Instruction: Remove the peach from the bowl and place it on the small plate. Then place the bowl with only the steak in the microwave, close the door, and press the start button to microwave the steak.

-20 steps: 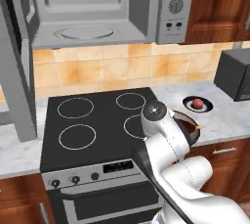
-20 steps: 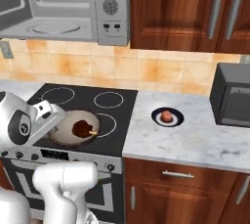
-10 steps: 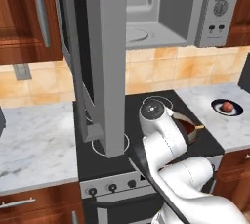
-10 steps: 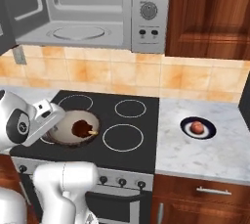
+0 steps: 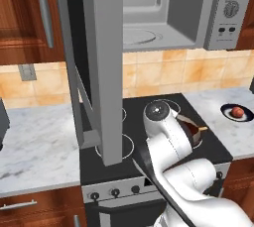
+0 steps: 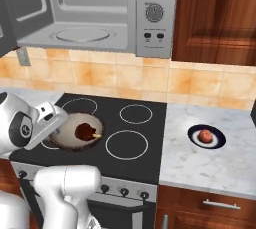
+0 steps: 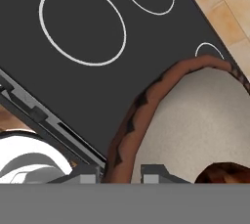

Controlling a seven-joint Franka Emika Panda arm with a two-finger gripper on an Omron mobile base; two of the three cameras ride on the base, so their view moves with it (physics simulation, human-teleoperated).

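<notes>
Dark glass cooktop point(image 6: 125, 138) with white burner rings is seen set between two marble worktop point(image 6: 210, 163) stretches, under a tiled backsplash. Against the pictures from half a second ago, the whole scene has slid sideways in both base views, so the camera base is taken to have driven; the plate and the peach have kept their places relative to the cooktop.

Above the cooktop's left side, the bowl point(image 6: 75, 134) is seen held in the air, and the steak point(image 6: 85, 131) is lying inside it. The steak's long axis is laid roughly level across the bowl, with its pale tan tip pointed toward the cooktop's centre burners in the right base view.

At the bowl's left rim the end effector point(image 7: 122, 173) is placed, with one fingertip outside the brown wall and the other inside it, so the rim is straddled. The fingers appear clamped on the bowl, though contact at the pads cannot be told for sure from the hand view.

To the right of the cooktop, on the worktop, the plate point(image 6: 206, 136) is found, and the peach point(image 6: 204, 135) is resting on its white centre, well apart from the bowl.

Above the cooktop the microwave point(image 6: 100, 13) is mounted; its door point(image 5: 101, 67) is swung wide open, and the light grey cavity is exposed.
</notes>
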